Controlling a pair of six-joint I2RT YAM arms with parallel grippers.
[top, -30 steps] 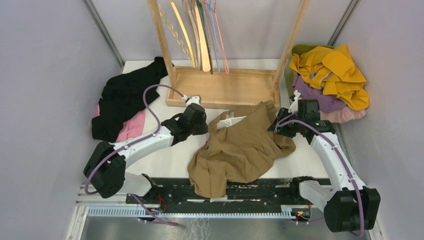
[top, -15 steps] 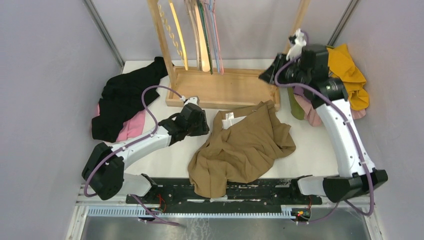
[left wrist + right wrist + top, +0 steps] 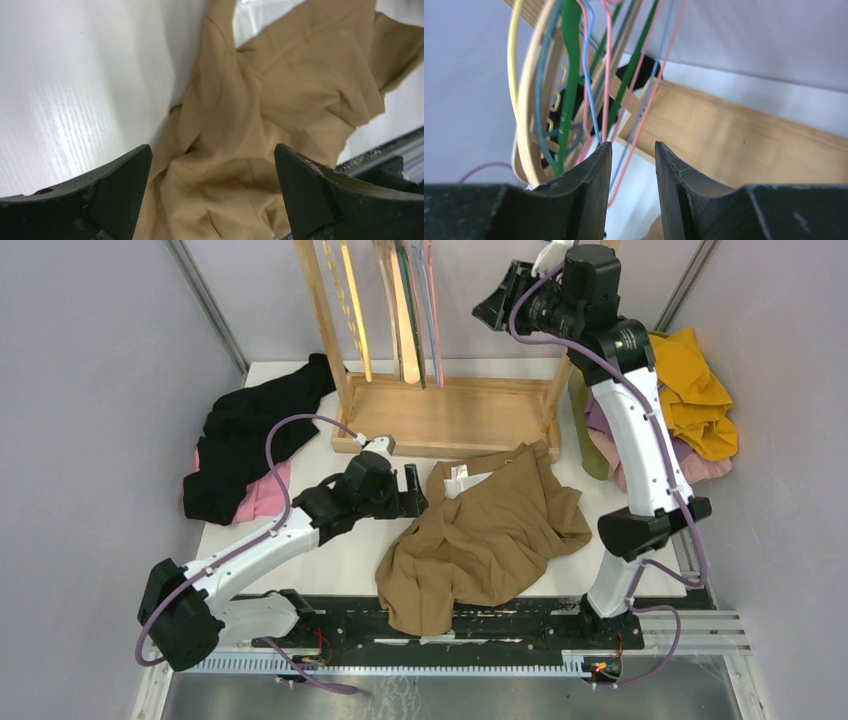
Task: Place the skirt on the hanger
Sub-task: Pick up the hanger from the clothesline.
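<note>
The tan skirt [image 3: 480,535] lies crumpled on the white table in front of the rack. My left gripper [image 3: 412,490] sits low at the skirt's left edge. In the left wrist view it [image 3: 211,155] stands wide open over the skirt's folds [image 3: 280,100], gripping nothing. My right gripper [image 3: 495,300] is raised high at the rack's top right, pointing toward the hangers [image 3: 400,300]. In the right wrist view it [image 3: 631,150] shows a narrow gap, with pink [image 3: 606,75], green [image 3: 570,75] and wooden [image 3: 526,125] hangers just beyond the tips.
The wooden rack base [image 3: 450,415] stands behind the skirt. A black garment [image 3: 250,430] over a pink one [image 3: 265,495] lies at the left. Yellow clothes [image 3: 690,390] are piled at the right wall. The black rail [image 3: 500,620] runs along the near edge.
My right arm has lifted from the skirt's right edge up to the hangers on the rack. My left gripper has opened wide beside the skirt, which has stayed in place.
</note>
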